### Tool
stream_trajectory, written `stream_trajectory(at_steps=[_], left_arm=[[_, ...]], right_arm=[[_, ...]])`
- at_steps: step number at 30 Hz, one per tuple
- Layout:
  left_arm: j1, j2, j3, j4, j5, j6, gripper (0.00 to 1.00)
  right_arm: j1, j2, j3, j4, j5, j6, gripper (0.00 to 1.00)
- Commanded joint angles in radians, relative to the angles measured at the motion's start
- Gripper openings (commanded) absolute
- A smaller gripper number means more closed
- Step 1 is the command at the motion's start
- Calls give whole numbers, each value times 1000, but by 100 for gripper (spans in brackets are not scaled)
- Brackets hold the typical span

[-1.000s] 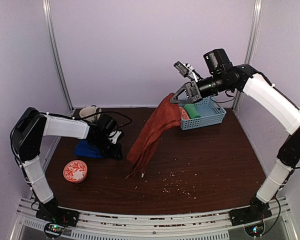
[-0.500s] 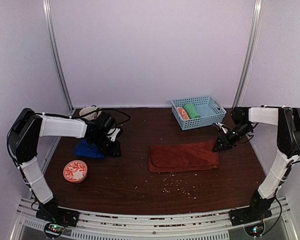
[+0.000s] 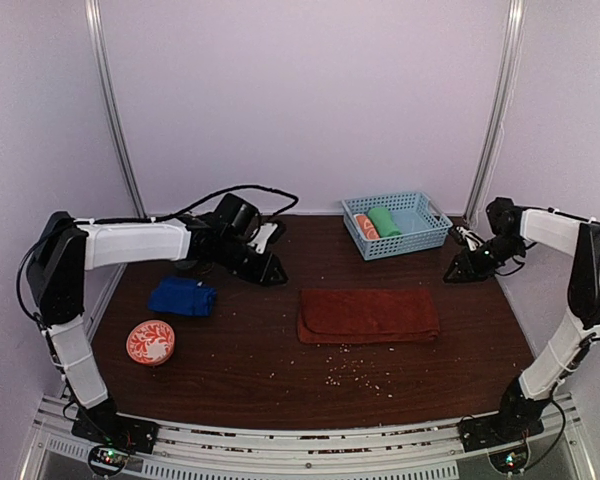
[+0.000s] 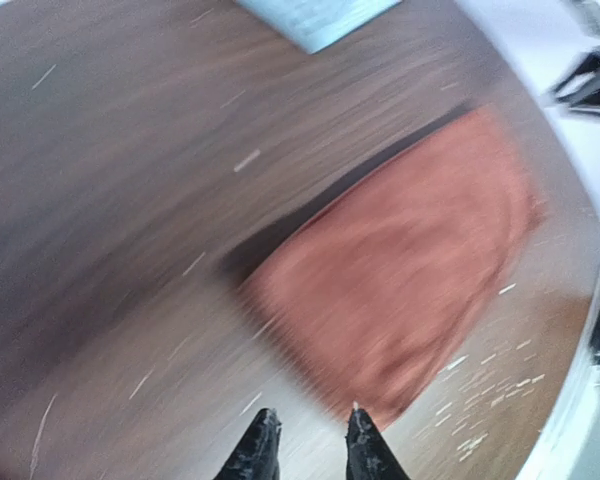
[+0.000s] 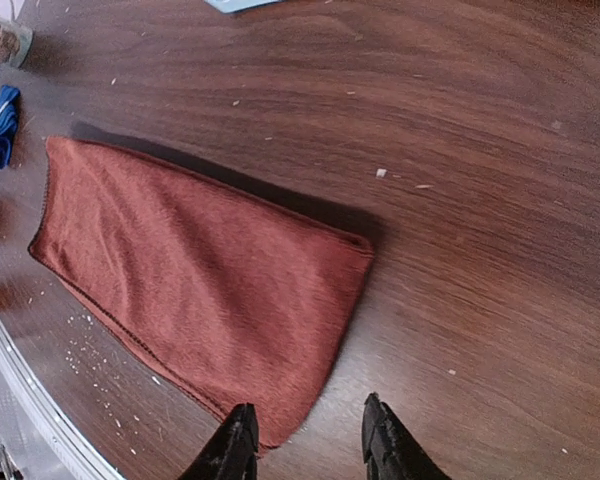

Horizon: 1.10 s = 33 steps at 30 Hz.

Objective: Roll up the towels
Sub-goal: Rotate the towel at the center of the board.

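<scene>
Just beyond right gripper (image 5: 307, 406): rust towel (image 5: 200, 290)

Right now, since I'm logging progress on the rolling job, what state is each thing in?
Rust-brown towel: flat, unrolled, on the table.
Blue towel: rolled.
Green towel: rolled, in the basket.
Orange-and-white towel: rolled, in the basket.
Left gripper: open, empty.
Right gripper: open, empty.
</scene>
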Motion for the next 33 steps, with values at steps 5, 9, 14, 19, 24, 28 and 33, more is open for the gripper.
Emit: stream_trajectory(at_steps=[5,9,14,19,24,28,33], left_arm=[[-57,281,234,105,190,1,23],[-56,347,238,109,210,-24,22],[-46,403,254,61,161,4,22],[2,496,382,-35,75,72,22],[78,573,557,-72,72,122,21],[83,570,689,-102,132,132,24],[76,371,520,-44,96,87,27]], right_arm=[[175,89,-13,129,46,28,35],[188,153,-12,168,81,21,34],[193,187,-58,190,159,-13,32],[253,151,-132,114,122,-10,31],[467,109,-156,-52,-88,-113,33],[648,152,5,-188,-272,-169,35],[636,184,135,-364,-360,-283,37]])
